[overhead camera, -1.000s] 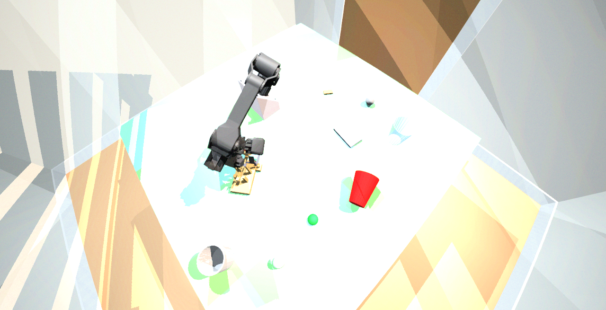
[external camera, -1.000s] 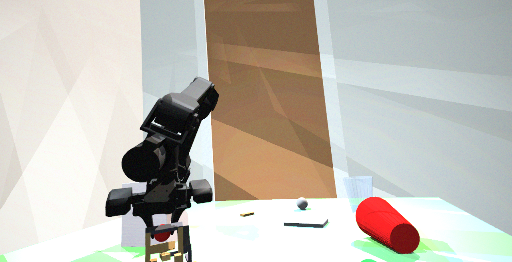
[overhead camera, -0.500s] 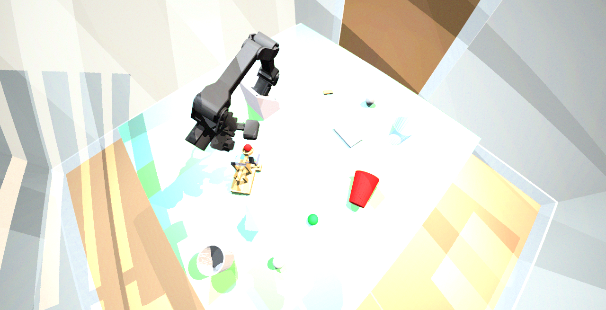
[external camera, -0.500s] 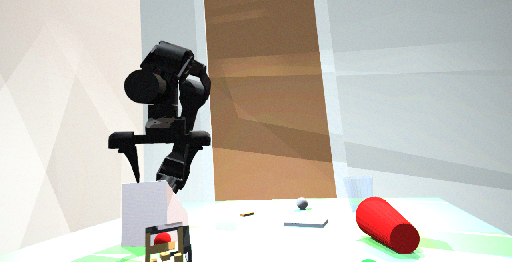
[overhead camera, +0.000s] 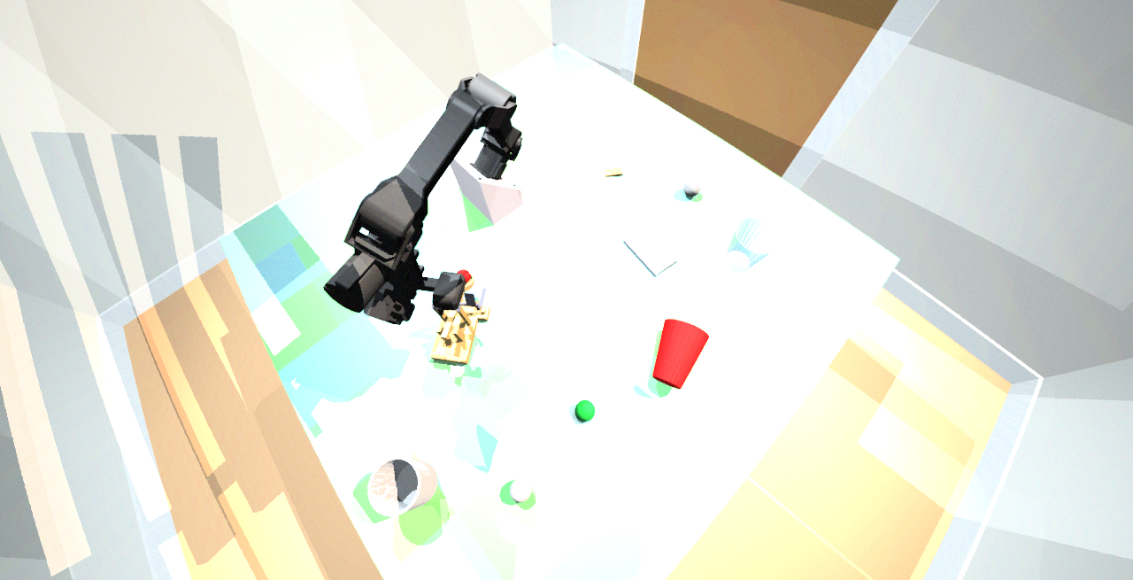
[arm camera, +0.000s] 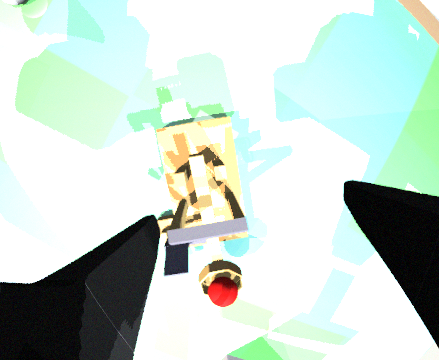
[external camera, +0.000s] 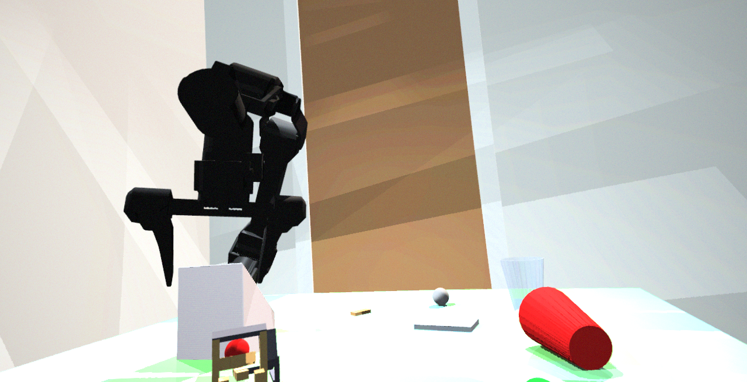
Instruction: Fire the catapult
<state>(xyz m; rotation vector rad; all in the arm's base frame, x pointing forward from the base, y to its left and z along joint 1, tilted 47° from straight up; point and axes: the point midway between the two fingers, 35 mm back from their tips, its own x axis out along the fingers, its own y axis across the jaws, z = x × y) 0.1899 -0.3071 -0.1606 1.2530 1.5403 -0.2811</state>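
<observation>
The red ball (overhead camera: pixel 464 275) (external camera: pixel 236 347) (arm camera: pixel 223 292) is at the round wooden cup of the catapult (overhead camera: pixel 453 348) (external camera: pixel 215 361) (arm camera: pixel 233 150), overlapping the cup's lower rim in the wrist view. How deep it sits is unclear. My gripper (external camera: pixel 214 282) (arm camera: pixel 251 207) is wide open and empty, above the catapult's cup end, with the ball below and between the spread fingers in the wrist view. The white mug (overhead camera: pixel 426 483) is at the lower left in the top view, its dark opening showing. The catapult's far end points roughly toward the mug's side of the table.
A pale angular block (overhead camera: pixel 495 200) (external camera: pixel 209 312) stands behind the catapult. A red cup (overhead camera: pixel 680 352) (external camera: pixel 548 322), a green ball (overhead camera: pixel 584 410), a white ball (overhead camera: pixel 520 489), a grey ball (overhead camera: pixel 691 189) (external camera: pixel 440 296), a clear cup (overhead camera: pixel 746 243) (external camera: pixel 523 275) and a flat slab (external camera: pixel 445 323) are on the table.
</observation>
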